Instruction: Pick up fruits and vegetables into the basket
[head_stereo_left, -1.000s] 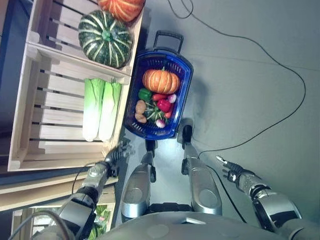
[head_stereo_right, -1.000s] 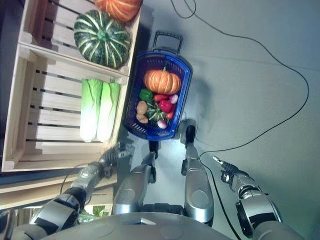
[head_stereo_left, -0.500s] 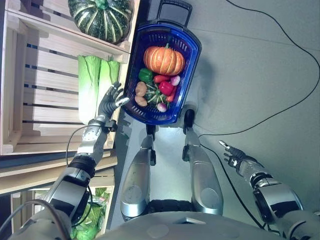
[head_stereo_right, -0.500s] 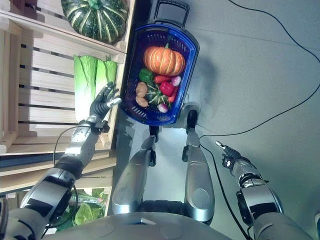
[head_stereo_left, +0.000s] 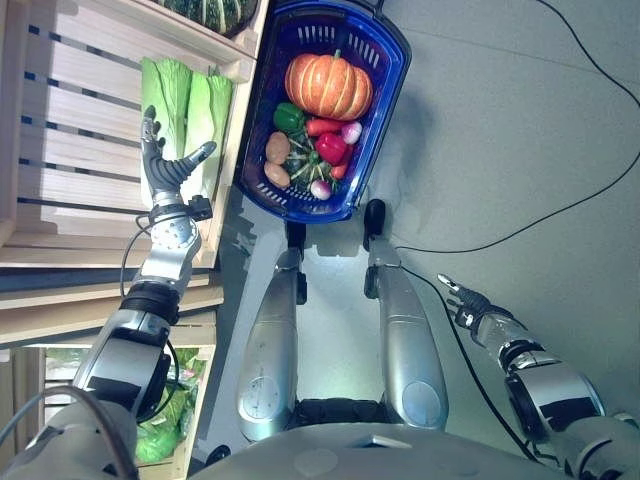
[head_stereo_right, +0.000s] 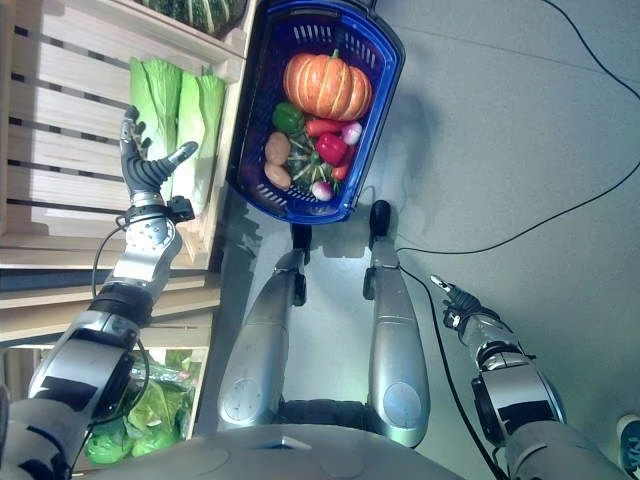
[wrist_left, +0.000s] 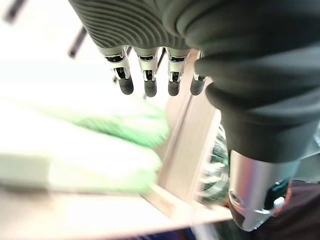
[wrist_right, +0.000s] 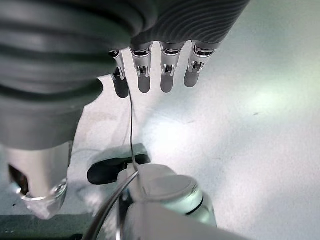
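I see the blue plastic shopping basket (head_stereo_left: 385, 95) on the grey floor already well stocked: a ribbed orange pumpkin (head_stereo_left: 328, 87) at its far end, then a green bell pepper (head_stereo_left: 289, 117), a red bell pepper (head_stereo_left: 331, 148), a brown potato (head_stereo_left: 277, 148) and a few smaller pieces I can't identify among them. What I judge to be next is the pair of pale green napa cabbages (head_stereo_left: 187, 105) lying side by side in the slatted light wooden crate (head_stereo_left: 75, 130) just beside the basket. My left hand (head_stereo_left: 165, 170) is raised over the near ends of those cabbages with fingers and thumb spread wide, holding nothing; from the left wrist view the fingers (wrist_left: 146, 82) point forward, nearly level, above the leafy green, apart from it. My right hand (head_stereo_left: 463, 303) hangs low over the bare floor, well away from the basket, fingers relaxed and empty. A dark green striped squash (head_stereo_left: 212, 12) sits in the next crate compartment beyond, so I reckon the job is more than half done, with the cabbages and that squash left to move.
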